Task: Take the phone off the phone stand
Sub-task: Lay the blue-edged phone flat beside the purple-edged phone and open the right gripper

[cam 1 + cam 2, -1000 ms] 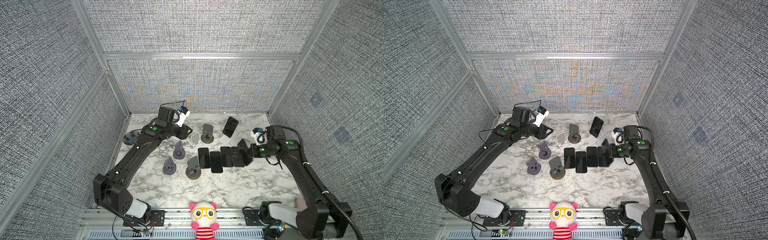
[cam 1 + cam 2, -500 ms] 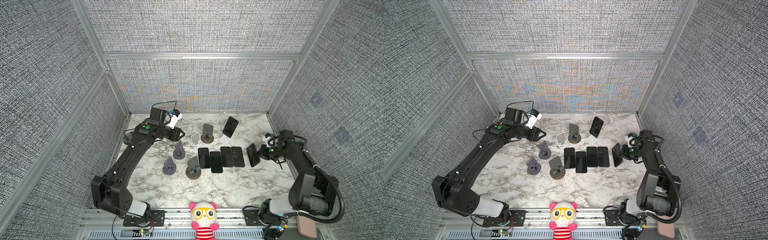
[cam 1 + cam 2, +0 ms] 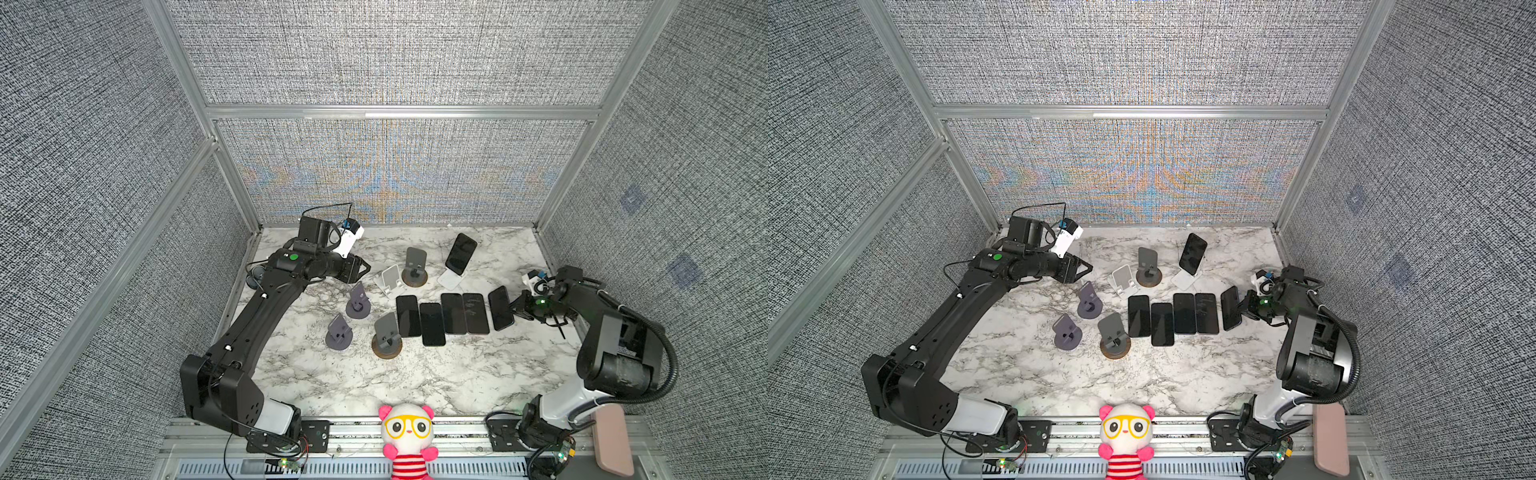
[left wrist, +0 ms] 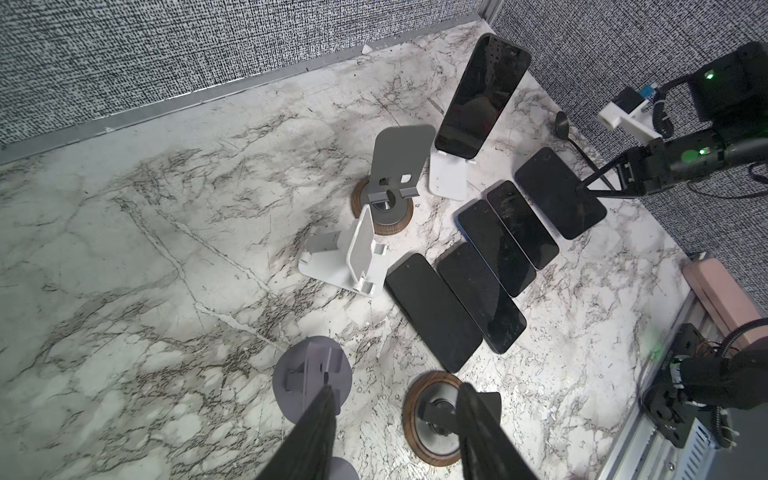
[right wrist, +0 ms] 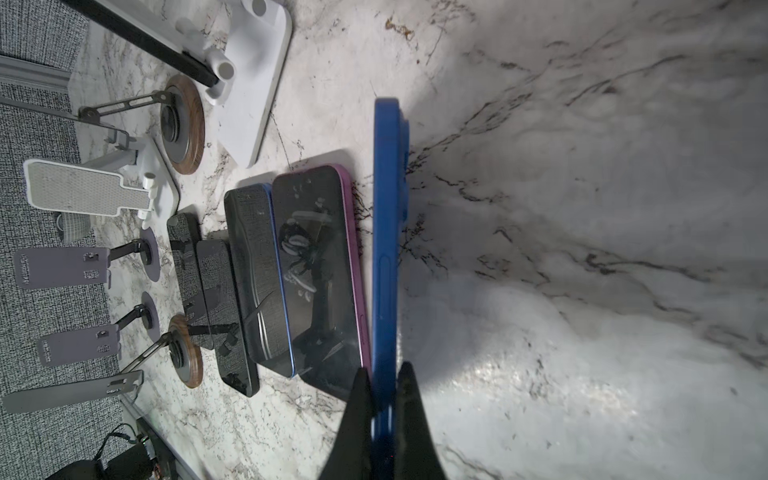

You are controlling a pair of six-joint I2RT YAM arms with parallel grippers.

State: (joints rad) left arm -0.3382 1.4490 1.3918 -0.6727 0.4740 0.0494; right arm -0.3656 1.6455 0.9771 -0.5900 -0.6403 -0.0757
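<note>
In right jaws, phone (image 5: 384, 232) lengthwise outward

What the count came to
There were six black-screened flat phones (image 3: 432, 324), two white plastic stands (image 3: 390, 279), two grey wooden-based stands (image 3: 415, 264), two purple-grey plastic stands (image 3: 357, 301) and one pink-eared plush toy (image 3: 407, 432).
</note>
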